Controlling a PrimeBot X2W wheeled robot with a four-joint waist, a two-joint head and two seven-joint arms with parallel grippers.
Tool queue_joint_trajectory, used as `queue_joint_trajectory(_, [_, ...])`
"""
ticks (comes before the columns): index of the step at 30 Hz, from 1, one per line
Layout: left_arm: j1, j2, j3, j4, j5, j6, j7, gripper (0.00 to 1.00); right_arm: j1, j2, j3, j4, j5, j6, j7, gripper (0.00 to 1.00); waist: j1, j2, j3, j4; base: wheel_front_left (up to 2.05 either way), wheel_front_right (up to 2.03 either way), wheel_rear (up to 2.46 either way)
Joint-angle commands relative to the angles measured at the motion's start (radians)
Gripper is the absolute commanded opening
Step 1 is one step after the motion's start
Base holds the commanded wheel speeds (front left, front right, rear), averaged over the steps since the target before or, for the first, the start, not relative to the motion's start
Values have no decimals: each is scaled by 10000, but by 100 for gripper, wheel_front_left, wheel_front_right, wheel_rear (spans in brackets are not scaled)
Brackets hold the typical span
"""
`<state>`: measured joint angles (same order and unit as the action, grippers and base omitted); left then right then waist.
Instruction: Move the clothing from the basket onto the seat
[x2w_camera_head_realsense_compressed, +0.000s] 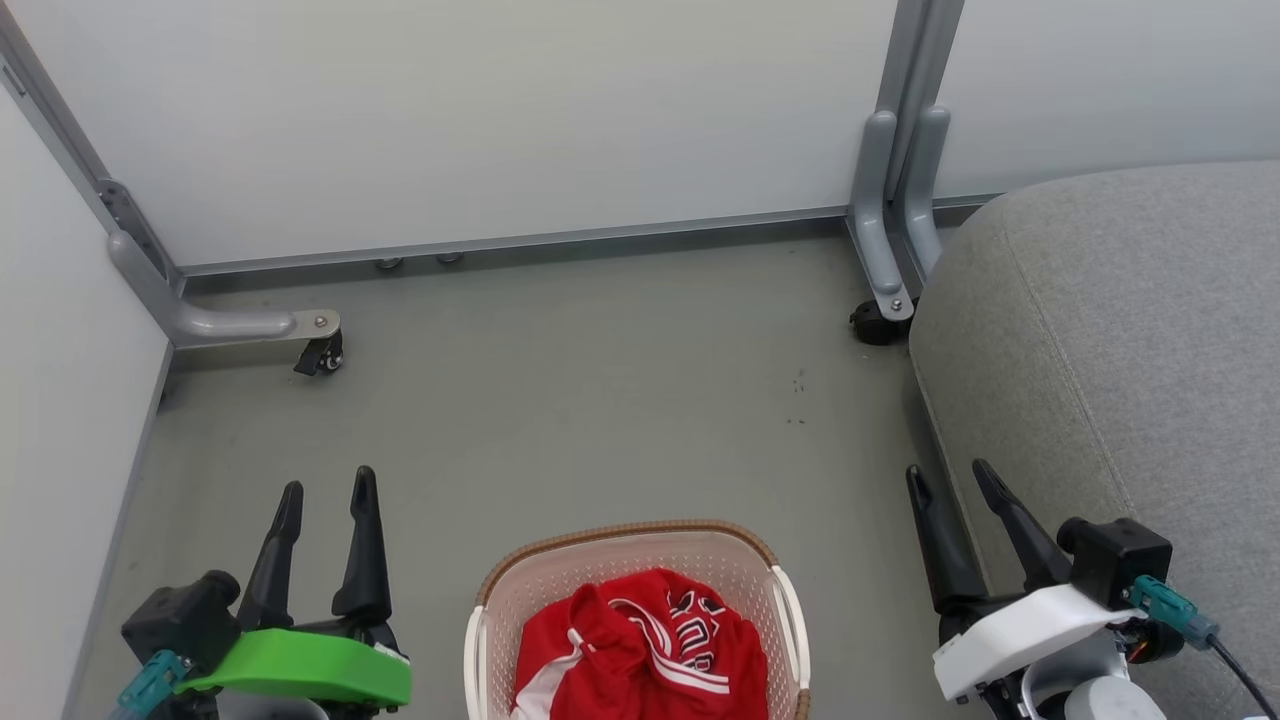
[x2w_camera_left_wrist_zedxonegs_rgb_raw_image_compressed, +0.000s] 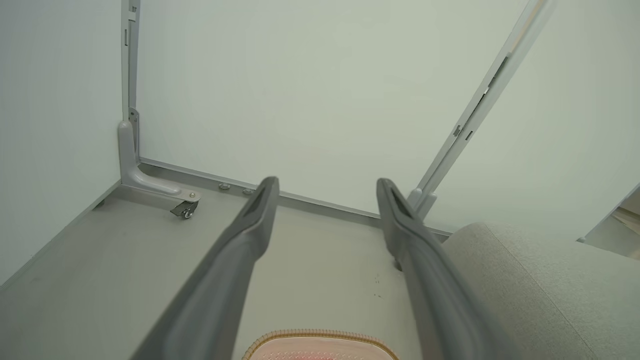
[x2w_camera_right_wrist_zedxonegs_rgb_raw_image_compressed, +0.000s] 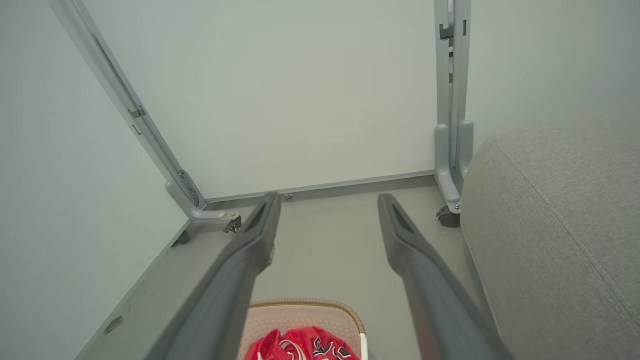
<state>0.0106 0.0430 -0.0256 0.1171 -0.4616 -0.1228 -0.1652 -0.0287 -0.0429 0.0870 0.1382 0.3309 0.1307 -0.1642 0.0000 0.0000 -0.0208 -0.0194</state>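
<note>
While the red clothing (x2w_camera_head_realsense_compressed: 640, 650) lies bunched up in the basket (x2w_camera_head_realsense_compressed: 630, 532), both grippers are open and hold nothing. The left gripper (x2w_camera_head_realsense_compressed: 328, 480) hangs to the left of the basket and the right gripper (x2w_camera_head_realsense_compressed: 948, 468) to its right, each apart from the brown rim. The right one is close by the rounded edge of the grey seat (x2w_camera_head_realsense_compressed: 1130, 330). Bare floor (x2w_camera_head_realsense_compressed: 600, 400) runs from the basket up to the white wall panels (x2w_camera_head_realsense_compressed: 450, 120), with lots of room. The near part of the basket is cut off at the bottom of the head view, so some clothing is hidden. White stripes and dark letters show on the cloth, but the letters are too folded to read.
</note>
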Motion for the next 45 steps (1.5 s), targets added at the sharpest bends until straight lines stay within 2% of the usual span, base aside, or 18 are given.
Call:
queue_joint_trajectory(1, [48,81,-16,-123,312,-27,-100,100,74,-65,33,-122,-295,2,-101,100,0,0,-4,2,0,0,0])
queue_joint_trajectory(13, [190,89,-246,-25,1444,-70,-370,100,178,-73,71,-194,-1479,1,-379,100,0,0,-98,-1,0,0,0])
queue_joint_trajectory(23, [248,92,-293,123,1930,-84,-593,100,253,-82,101,-244,-2323,-2,-601,100,0,0,-147,27,0,0,0])
queue_joint_trajectory(45, [346,151,-770,453,3317,-101,-987,100,392,-100,80,-158,-3663,-6,-1000,100,0,0,-281,-76,0,0,0])
